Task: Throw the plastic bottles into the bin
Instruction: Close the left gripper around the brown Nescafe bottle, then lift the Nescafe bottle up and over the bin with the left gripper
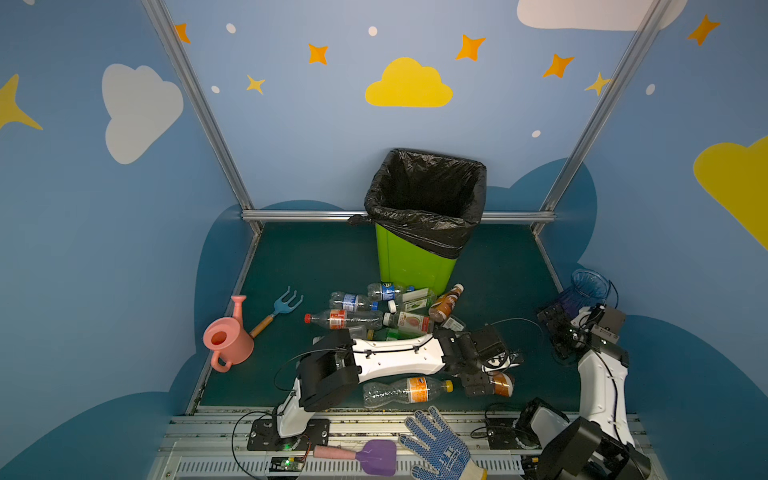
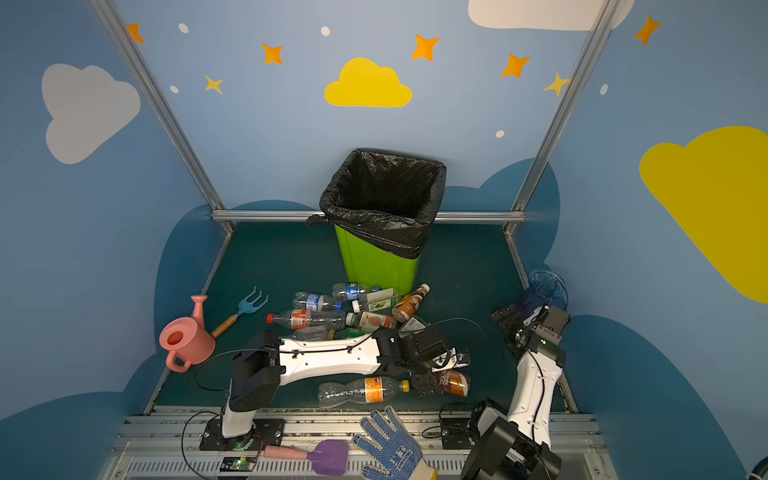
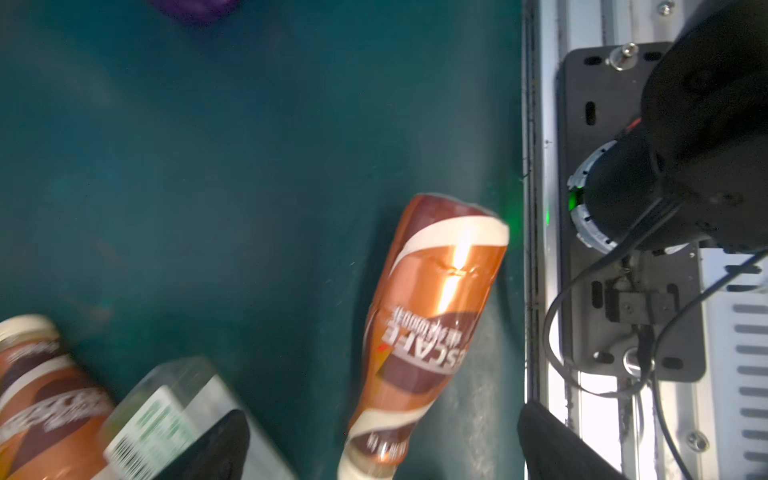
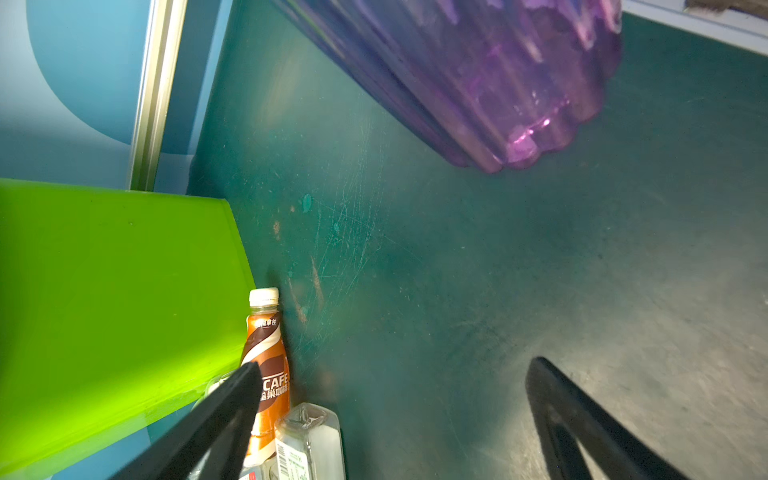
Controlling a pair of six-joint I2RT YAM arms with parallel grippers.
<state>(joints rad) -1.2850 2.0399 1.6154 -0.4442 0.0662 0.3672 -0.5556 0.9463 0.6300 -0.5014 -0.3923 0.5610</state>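
On the dark green tabletop, small plastic bottles lie heaped before the lime-green, black-bagged bin. Fingers of the left gripper spread astride a brown coffee bottle; those of the right gripper spread, empty.

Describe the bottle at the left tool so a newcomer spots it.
From the lime-green bin, come forward past the bottle pile to the front rail. There, at the open left tool, lies a brown coffee bottle. Unlike the clear orange-labelled bottle beside it, it has cream swirls.
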